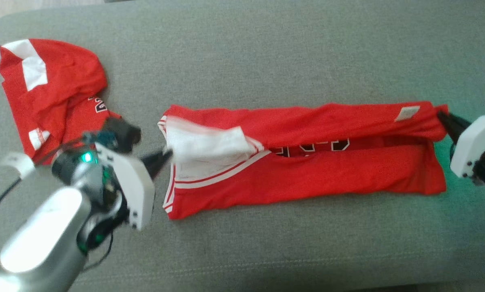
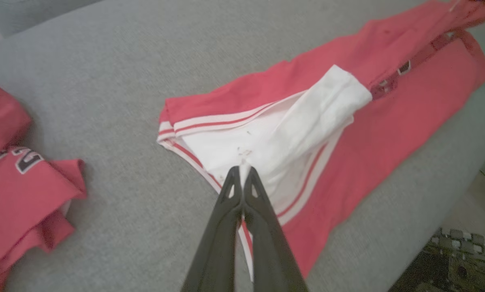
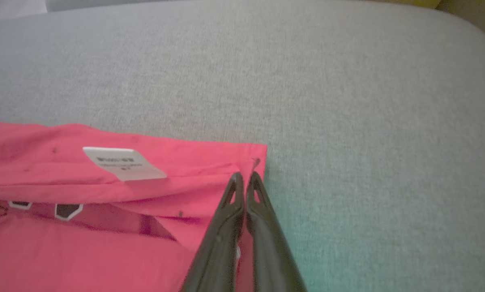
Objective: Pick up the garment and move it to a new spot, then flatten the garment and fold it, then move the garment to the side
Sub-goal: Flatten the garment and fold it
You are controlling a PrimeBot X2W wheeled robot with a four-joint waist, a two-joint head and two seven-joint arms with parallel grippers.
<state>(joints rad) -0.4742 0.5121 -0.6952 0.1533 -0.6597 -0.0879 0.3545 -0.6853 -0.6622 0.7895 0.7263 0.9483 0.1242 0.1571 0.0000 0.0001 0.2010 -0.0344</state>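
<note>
Now | left hand (image 2: pixel 242 171) pinches garment (image 1: pixel 307 178) lining | right hand (image 3: pixel 245 177) closed, grip unclear

Left fingers (image 2: pixel 224 219), right fingers (image 3: pixel 226 227) closed

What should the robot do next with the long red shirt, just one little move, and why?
Probably draw both ends toward the robot and lay the flap flat. The left pincer is shut on the white end of the garment, the right pincer on its red corner, and the top flap leaves black numbers showing in a gap.
</note>
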